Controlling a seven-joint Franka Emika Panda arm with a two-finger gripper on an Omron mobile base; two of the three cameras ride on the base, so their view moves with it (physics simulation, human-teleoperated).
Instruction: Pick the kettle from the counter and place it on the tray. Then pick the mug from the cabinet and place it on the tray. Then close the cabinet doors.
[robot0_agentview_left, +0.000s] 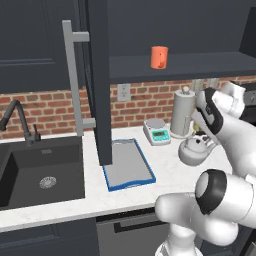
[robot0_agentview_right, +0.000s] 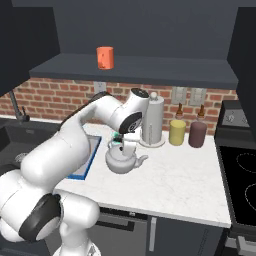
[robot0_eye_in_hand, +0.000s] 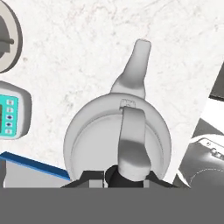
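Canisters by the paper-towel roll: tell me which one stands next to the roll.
The yellow canister. It stands right beside the paper-towel roll, while the dark-red canister sits on the yellow one's far side, nearer the stove.

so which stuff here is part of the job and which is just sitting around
Job: kettle under the gripper, tray, orange mug on the cabinet shelf, open cabinet door.

Lying about: paper-towel roll, scale, yellow canister, dark-red canister, sink.

arm: glossy white rounded links | joints: dark grey-black caps | no visible cables
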